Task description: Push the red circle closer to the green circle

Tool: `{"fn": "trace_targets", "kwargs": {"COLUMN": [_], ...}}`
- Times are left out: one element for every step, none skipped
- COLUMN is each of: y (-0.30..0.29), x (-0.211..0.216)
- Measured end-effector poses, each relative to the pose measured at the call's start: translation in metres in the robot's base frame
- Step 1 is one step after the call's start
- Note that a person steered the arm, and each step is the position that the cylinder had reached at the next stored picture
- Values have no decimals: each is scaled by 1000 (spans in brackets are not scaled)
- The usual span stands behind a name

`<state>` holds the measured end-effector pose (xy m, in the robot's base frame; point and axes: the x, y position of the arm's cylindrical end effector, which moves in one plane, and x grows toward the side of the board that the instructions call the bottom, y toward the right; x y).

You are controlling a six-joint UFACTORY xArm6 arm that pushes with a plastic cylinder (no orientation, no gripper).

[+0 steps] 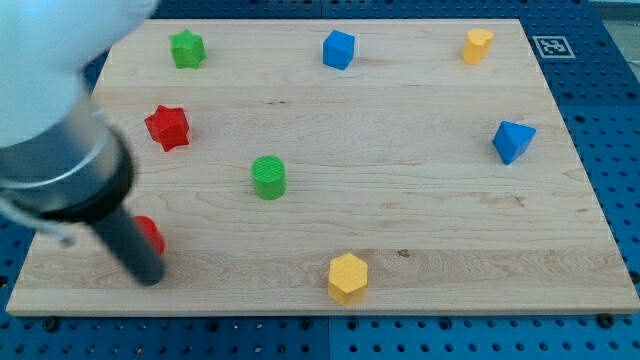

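Observation:
The red circle (150,232) lies near the board's left edge toward the view's bottom, mostly hidden behind my rod. The green circle (268,177) stands to its upper right, near the board's middle left. My tip (150,275) rests on the board just below the red circle, touching or nearly touching it. The arm's white and black body covers the view's upper left.
A red star (167,127) and a green star (187,48) lie at the left. A blue cube (339,49) and a yellow heart (477,45) sit along the top. A blue block (512,141) is at the right, a yellow hexagon (348,277) at the bottom.

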<state>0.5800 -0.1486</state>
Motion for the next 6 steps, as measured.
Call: {"fn": "trace_targets", "kwargs": {"y": [45, 40, 34, 15, -37, -61], "x": [-54, -43, -11, 21, 26, 3]}}
